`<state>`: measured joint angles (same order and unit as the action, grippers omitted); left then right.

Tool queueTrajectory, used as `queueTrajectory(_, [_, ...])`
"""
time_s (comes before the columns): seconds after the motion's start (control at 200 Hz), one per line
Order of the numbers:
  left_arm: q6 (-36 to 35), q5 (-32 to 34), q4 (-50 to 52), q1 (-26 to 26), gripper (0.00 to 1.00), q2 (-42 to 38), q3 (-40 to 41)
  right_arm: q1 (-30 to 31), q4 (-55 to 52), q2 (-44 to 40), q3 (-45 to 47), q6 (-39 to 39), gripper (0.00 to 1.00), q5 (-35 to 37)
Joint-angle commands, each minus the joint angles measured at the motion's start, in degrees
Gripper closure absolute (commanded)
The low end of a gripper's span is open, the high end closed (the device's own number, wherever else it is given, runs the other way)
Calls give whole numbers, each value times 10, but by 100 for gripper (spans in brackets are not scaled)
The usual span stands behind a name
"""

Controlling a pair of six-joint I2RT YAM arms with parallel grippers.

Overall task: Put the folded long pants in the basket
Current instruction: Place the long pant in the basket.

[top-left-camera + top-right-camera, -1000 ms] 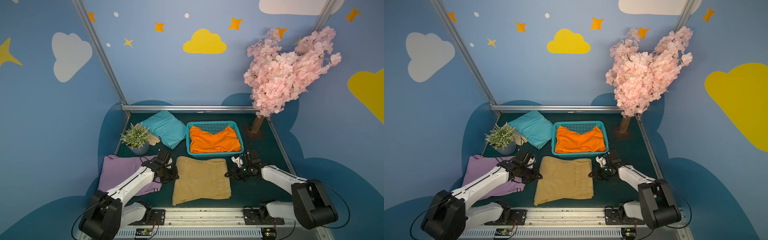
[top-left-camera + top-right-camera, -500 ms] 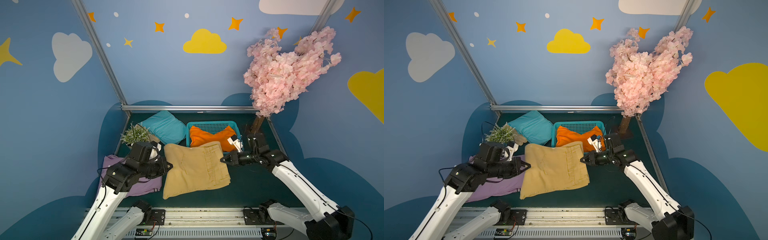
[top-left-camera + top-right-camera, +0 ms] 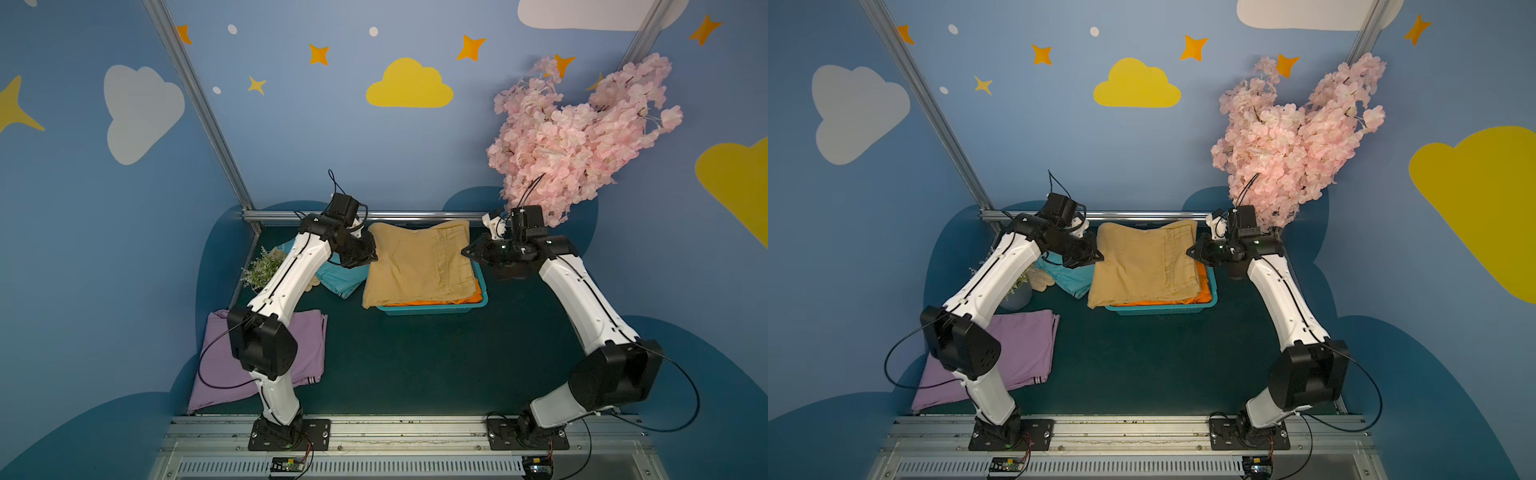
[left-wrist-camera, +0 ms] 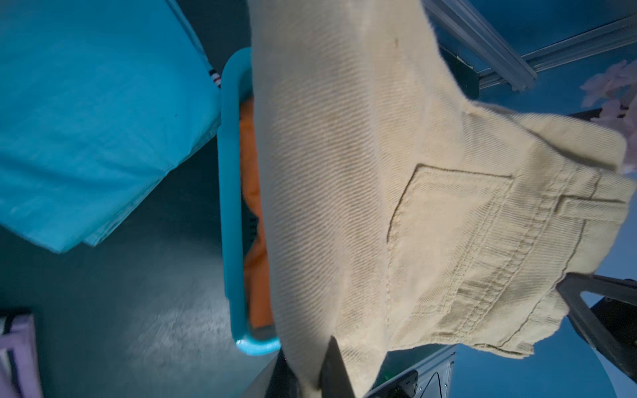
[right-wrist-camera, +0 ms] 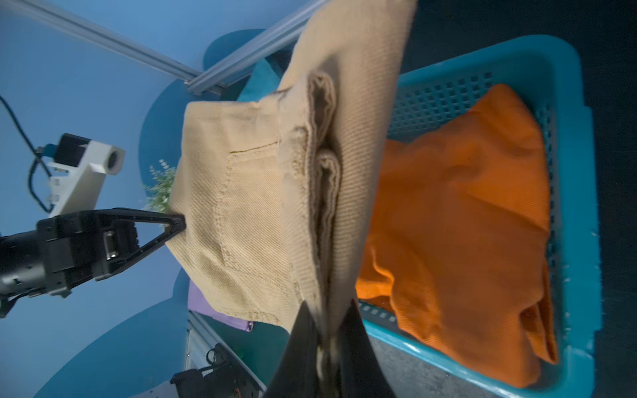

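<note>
Two pincers, the left pincer (image 3: 372, 258) and the right pincer (image 3: 464, 252), are pinching opposite edges of the khaki pants (image 3: 415, 266), holding them spread over the basket (image 3: 432, 310), where the orange pants (image 3: 459, 300) are lying. The placing step is probably calling next for level lowering and joint release.

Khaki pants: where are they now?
In both top views the khaki pants hang over the basket and orange pants, pinched by left gripper and right gripper.

In a top view, my left gripper (image 3: 1097, 257) and my right gripper (image 3: 1190, 251) each pinch an opposite edge of the khaki pants (image 3: 1142, 266), which hang over the basket (image 3: 1163, 310) and the orange pants (image 3: 1202, 296) inside it. The lilac pants (image 3: 1025, 345) lie well apart.
</note>
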<state>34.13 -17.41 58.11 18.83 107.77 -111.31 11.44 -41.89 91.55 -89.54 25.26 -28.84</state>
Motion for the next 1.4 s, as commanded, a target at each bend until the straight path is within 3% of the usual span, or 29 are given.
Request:
queueTrajectory(0.0, [-13,-25,47,-8,97,67,-101,-7,-37,38,-53,-15,100,55])
queueTrajectory(0.085, [-18,-33,75,-5,97,125,-161,-12,-46,64,-67,-29,100,80])
queueTrajectory(0.225, [-9,-40,79,5,97,172,-189,-24,-66,96,-78,-42,100,112])
queueTrajectory(0.436, [18,-18,78,16,97,195,-168,-33,-76,136,-88,-54,100,137])
queueTrajectory(0.731, [29,15,83,20,97,225,-154,-34,-156,249,-188,-79,100,141])
queueTrajectory(1.101, [10,20,68,23,96,217,-109,-28,-155,251,-155,-94,100,166])
queueTrajectory(1.161, [6,19,68,23,92,211,-109,-28,-149,239,-145,-93,100,161])
queueTrajectory(1.191, [5,19,68,23,88,206,-112,-27,-145,231,-138,-92,91,158])
queueTrajectory(1.282, [3,16,67,23,57,189,-119,-21,-129,201,-112,-87,71,151])
queueTrajectory(1.397, [-2,19,67,24,35,160,-133,-12,-120,169,-86,-82,60,148])
